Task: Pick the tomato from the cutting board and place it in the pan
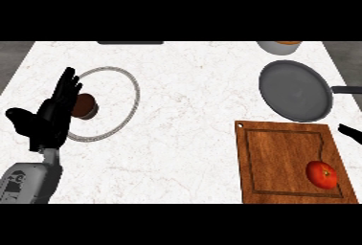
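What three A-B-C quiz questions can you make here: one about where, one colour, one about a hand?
1. Where is the tomato? A in the pan; B on the cutting board; C under the lid.
2. What colour is the pan? A grey; B blue; C yellow.
3. How is the left hand? A holding the tomato; B open, empty; C gripping the pan's handle.
Answers: 1 B, it lies on the cutting board. 2 A, its inside looks grey. 3 B, fingers straight, beside the lid.
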You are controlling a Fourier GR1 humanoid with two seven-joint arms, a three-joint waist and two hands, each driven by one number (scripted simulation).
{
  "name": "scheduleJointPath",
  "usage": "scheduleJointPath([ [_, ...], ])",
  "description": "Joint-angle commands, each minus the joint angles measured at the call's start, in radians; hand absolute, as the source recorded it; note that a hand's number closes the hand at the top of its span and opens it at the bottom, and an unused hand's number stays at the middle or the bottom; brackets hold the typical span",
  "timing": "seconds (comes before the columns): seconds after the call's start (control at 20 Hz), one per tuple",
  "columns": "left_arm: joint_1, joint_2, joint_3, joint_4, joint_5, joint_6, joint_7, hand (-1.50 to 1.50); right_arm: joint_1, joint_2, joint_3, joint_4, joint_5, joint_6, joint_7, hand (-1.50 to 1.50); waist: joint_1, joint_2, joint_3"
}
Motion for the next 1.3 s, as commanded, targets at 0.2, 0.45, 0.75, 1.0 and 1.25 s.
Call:
scheduleJointPath([
  [0.2,0.056,-0.02,0.014,-0.035,-0.024,-0.031,-0.015,0.0,-0.034,0.088,0.12,0.046,0.235,-0.069,0.032,-1.5,0.007,0.0,0.0],
  [0.45,-0.012,-0.034,0.026,0.003,-0.055,-0.028,0.01,0.0,-0.125,0.046,0.087,0.094,0.276,0.015,0.062,-1.5,0.004,0.0,0.0],
  [0.75,-0.043,-0.056,0.05,0.001,-0.086,-0.031,0.032,0.0,-0.102,0.095,0.093,0.071,0.341,0.047,0.059,-1.5,-0.001,0.0,0.0],
  [1.0,-0.032,-0.067,0.073,0.041,-0.095,-0.065,0.001,0.0,-0.155,0.173,0.133,0.123,0.418,0.03,0.082,-1.5,0.001,0.0,0.0],
  [1.25,0.017,-0.086,0.058,-0.02,-0.112,-0.068,0.021,0.0,-0.098,0.199,0.173,0.104,0.495,0.008,0.081,-1.5,0.0,-0.001,0.0],
])
